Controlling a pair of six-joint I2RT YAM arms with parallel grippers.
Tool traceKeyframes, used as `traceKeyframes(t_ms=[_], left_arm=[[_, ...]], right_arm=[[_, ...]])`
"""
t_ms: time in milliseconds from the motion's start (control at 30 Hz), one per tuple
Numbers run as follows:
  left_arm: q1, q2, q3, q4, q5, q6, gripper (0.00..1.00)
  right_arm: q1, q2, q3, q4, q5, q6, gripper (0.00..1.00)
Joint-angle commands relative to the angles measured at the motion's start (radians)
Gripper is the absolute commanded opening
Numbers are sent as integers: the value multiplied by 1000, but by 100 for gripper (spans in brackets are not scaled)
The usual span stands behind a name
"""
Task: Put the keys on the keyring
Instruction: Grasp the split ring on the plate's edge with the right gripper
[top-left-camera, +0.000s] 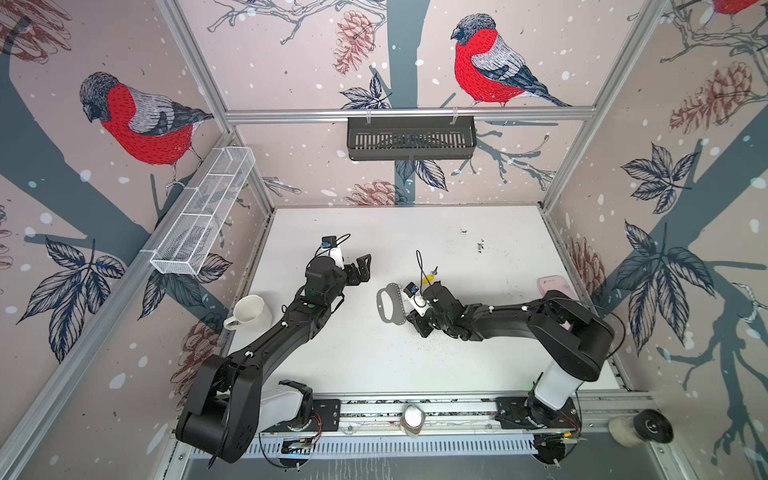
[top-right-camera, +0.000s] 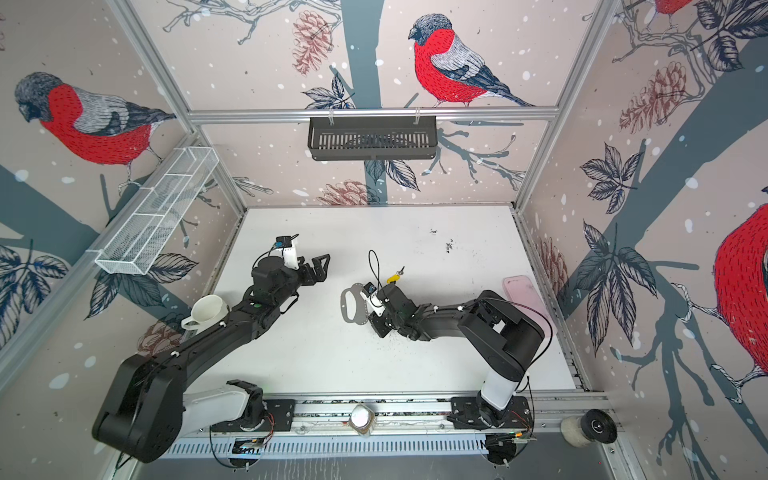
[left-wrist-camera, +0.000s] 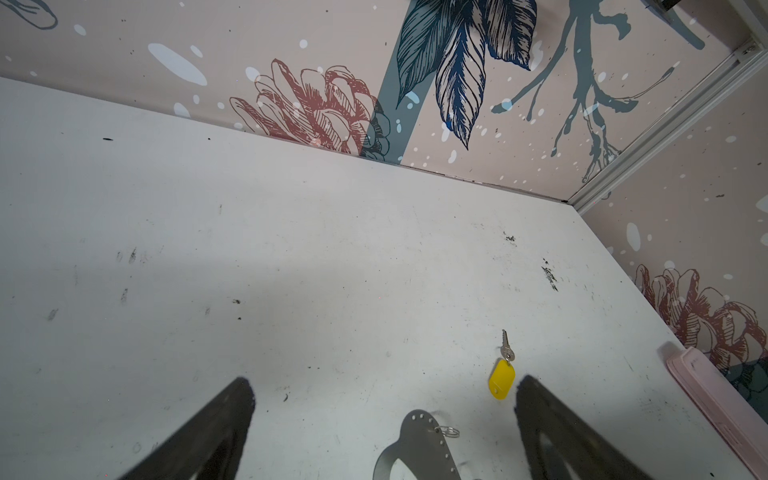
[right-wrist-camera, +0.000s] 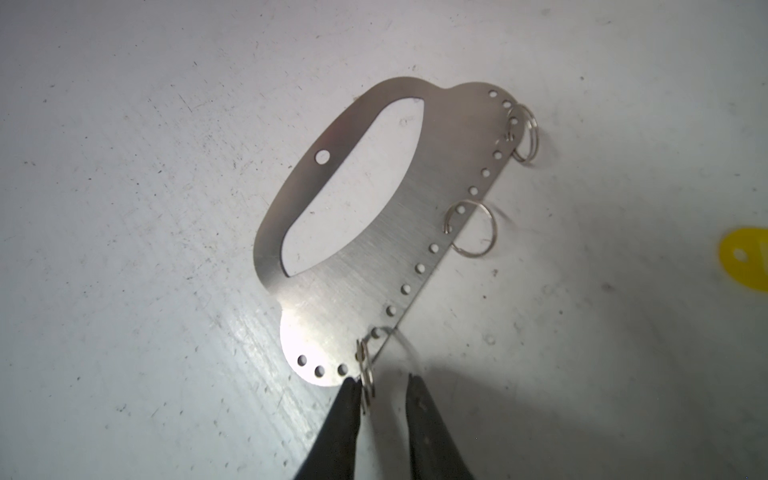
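Observation:
The keyring (right-wrist-camera: 374, 232), a flat grey metal plate with a handle cut-out and a row of holes, lies on the white table in both top views (top-left-camera: 390, 305) (top-right-camera: 353, 305). Three small rings hang from its straight edge. My right gripper (right-wrist-camera: 382, 379) is at the plate's end, its jaws narrowly apart around the end ring (right-wrist-camera: 368, 384), which leans on one finger. The keys (top-left-camera: 426, 279) (left-wrist-camera: 501, 380), a small key on a yellow tag, lie just beyond the plate. My left gripper (top-left-camera: 360, 268) (left-wrist-camera: 384, 386) hovers wide open and empty to the left.
A white mug (top-left-camera: 249, 311) stands by the left arm. A pink case (top-left-camera: 552, 284) lies along the right wall. A black basket (top-left-camera: 411, 137) hangs on the back wall and a white wire basket (top-left-camera: 203, 212) on the left wall. A jar (top-left-camera: 411, 419) sits on the front rail.

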Motion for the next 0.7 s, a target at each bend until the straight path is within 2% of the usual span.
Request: traceKeyframes(t_ms=[0,200,367,667], left_arm=[[-2,-2,9,11,13,13,98],[-4,-4,11,8,16,19,98],[-5,-10,8,5,27,23,96],[-7,-52,13,-4,66,27,93]], right_arm=[[3,6,11,-15,-18,-21,20],[8,4,11,-17,-18,-23,13],[9,-20,1,-6,2,-33,2],[8,-135,-23,73,96,-155,0]])
